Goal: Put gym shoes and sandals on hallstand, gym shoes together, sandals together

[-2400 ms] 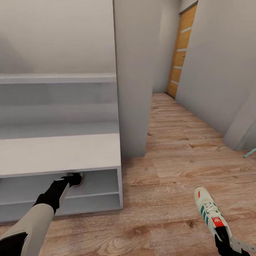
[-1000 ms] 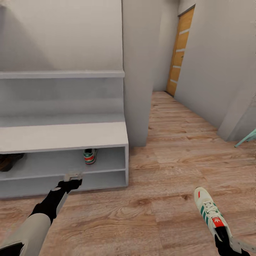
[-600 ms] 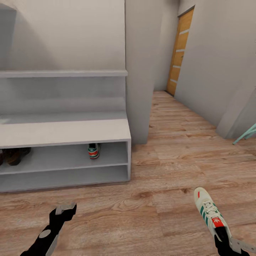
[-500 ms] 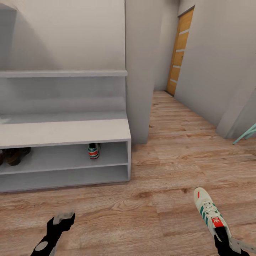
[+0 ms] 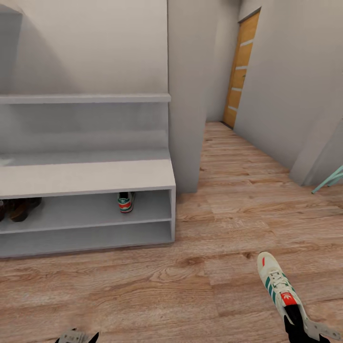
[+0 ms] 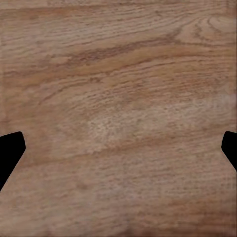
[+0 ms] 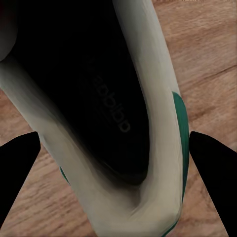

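Gym shoe (image 5: pixel 278 289) gripped at the heel by the right gripper (image 5: pixel 305 328), low over wood-grain corridor floor (image 5: pixel 209 238), well right of the hallstand (image 5: pixel 85 177); its twin (image 5: pixel 125 201) heel-out on that pale, boxy unit's upper open shelf. Dark sandals (image 5: pixel 18 208) tucked far left along that shelf. Left gripper (image 6: pixel 118 148) spread wide above bare planks; orange door (image 5: pixel 243 66) beyond the hallstand, down the grey-walled passage.

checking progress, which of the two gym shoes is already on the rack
The gym shoe on the hallstand's upper open shelf, heel outward. The other gym shoe is at the right hand.
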Controlling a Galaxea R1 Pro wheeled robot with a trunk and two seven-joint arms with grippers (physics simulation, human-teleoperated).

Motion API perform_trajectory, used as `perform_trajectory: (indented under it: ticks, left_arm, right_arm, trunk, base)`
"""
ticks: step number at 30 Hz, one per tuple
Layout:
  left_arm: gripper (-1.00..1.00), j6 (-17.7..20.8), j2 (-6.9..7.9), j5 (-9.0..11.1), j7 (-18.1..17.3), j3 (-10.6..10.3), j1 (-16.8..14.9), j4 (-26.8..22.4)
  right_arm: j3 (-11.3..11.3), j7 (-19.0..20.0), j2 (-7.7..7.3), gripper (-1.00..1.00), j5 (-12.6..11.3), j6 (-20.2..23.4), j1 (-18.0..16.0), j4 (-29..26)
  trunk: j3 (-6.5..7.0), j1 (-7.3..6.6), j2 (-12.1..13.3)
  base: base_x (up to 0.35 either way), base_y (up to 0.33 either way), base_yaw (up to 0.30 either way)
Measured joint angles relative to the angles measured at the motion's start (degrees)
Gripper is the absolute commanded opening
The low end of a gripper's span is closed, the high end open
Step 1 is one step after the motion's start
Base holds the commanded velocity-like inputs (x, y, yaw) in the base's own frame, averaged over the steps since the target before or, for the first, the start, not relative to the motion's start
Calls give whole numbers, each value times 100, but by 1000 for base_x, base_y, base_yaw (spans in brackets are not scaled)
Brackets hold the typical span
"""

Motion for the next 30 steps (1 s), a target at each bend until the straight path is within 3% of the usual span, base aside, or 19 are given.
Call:
perform_trajectory:
  ticks: [5, 7, 11, 30]
  left_arm:
    - [100, -42, 22, 39, -105, 312, 27, -1]
    - [100, -57, 20, 49, -173, 545, 36, -1]
    - [100, -62, 6, 44, -190, 592, 38, -4]
    - [100, -59, 21, 51, -185, 612, 39, -2]
  right_arm:
    - [0, -4, 2, -100, -5, -1, 0, -13]
    - [0, -7, 6, -100, -7, -2, 0, -35]
    - [0, -12, 9, -100, -9, -16, -1, -27]
    - [-8, -23, 12, -100, -9, -19, -1, 17]
  trunk:
    - [0, 0, 0]
    - [0, 0, 0]
    - [0, 1, 0]
    - [0, 2, 0]
  base:
    - [0, 0, 0]
    - [0, 0, 0]
    - [-43, 103, 0]
    - [-151, 287, 0]
